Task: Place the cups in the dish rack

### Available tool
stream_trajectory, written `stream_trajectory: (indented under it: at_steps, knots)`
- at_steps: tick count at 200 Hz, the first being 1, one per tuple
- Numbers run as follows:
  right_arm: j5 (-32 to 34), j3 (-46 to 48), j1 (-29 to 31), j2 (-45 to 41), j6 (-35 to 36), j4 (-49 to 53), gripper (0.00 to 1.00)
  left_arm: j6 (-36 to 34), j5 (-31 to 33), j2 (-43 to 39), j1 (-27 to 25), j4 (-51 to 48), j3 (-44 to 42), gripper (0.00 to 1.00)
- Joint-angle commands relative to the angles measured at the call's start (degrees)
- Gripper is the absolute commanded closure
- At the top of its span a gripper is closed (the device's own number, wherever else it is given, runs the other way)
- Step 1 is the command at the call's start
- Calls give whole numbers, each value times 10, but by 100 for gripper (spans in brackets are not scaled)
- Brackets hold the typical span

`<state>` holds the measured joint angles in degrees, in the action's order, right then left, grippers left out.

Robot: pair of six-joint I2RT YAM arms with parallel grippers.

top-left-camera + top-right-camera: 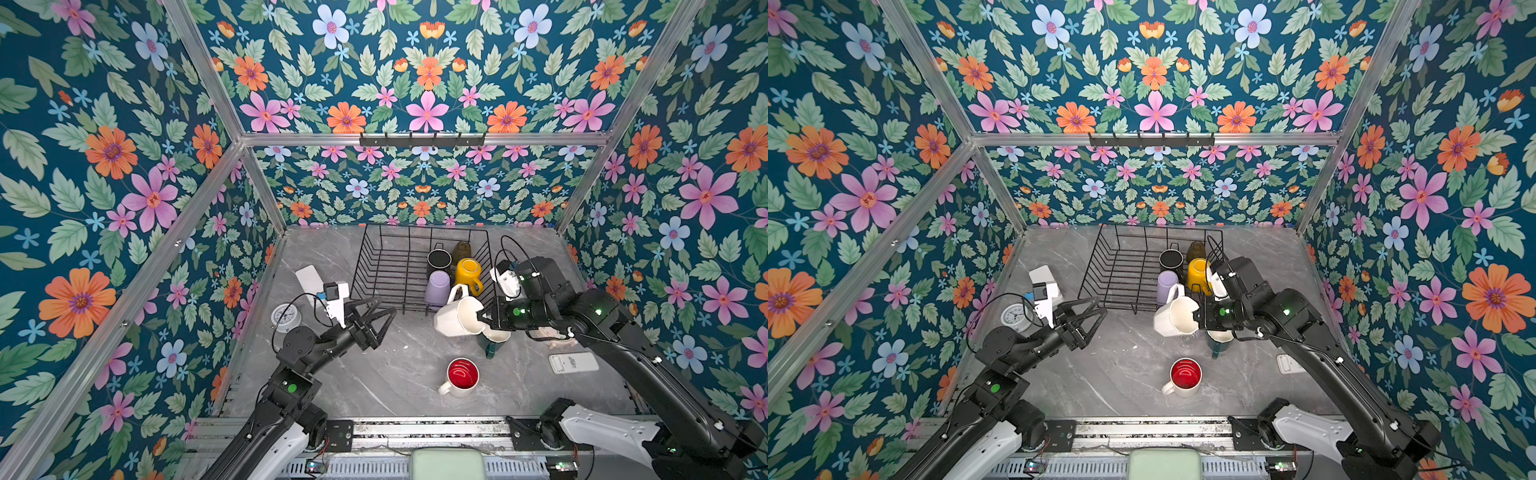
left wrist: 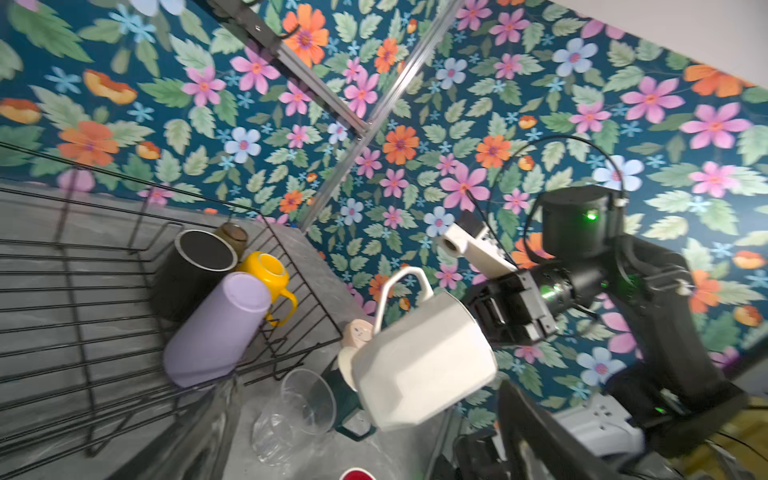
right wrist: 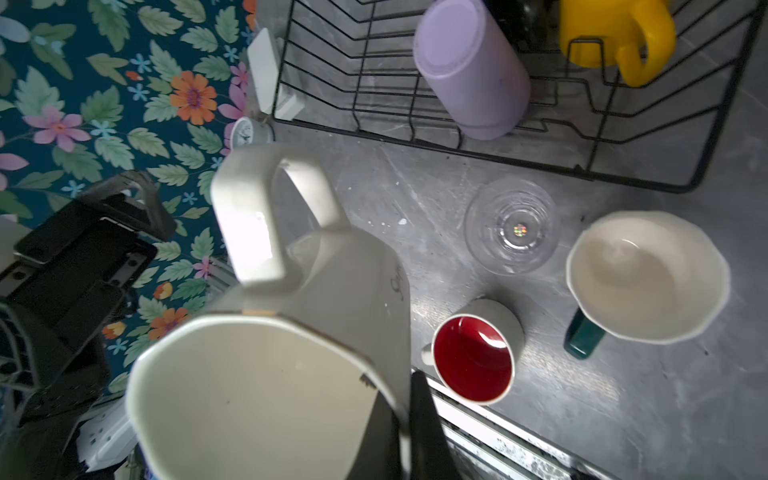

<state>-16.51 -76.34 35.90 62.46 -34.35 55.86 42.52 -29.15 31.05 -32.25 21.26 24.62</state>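
Note:
The black wire dish rack [image 1: 376, 266] stands at the back of the table. In its right end are the black mug [image 1: 439, 258], amber tumbler [image 1: 461, 249], yellow mug [image 1: 468, 272] and lilac tumbler [image 1: 438, 287]. My right gripper [image 1: 482, 319] is shut on the rim of the cream mug [image 1: 457, 318] and holds it tilted in the air by the rack's front right corner. Below it the dark green mug [image 3: 646, 276] and the clear glass [image 3: 511, 226] stand on the table. The white red-inside mug [image 1: 462, 376] stands nearer the front. My left gripper [image 1: 384, 307] hangs open and holds nothing, just off the rack's front left corner.
A round white alarm clock [image 1: 286, 318] and a flat white box [image 1: 313, 280] lie left of the rack. A white flat device [image 1: 573, 362] lies at the right under my right arm. Floral walls close in three sides, with a hook rail [image 1: 422, 139] on the back one.

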Motion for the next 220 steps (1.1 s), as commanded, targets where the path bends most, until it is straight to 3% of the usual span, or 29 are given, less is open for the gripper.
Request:
stream_trajectory:
  at_steps: [1, 34, 89, 220]
  knots:
    - [-76, -2, 1, 1, 1, -123, 100, 41, -90, 20, 1, 121, -7, 3]
    - [-131, 9, 0, 7, -6, -192, 100, 86, -144, 57, 1, 217, -19, 3]
    - [-214, 27, 1, 12, -23, -271, 100, 103, -171, 89, 1, 249, -20, 3]
    - [-292, 52, 13, 36, -54, -368, 100, 121, -196, 123, 1, 297, -13, 3]
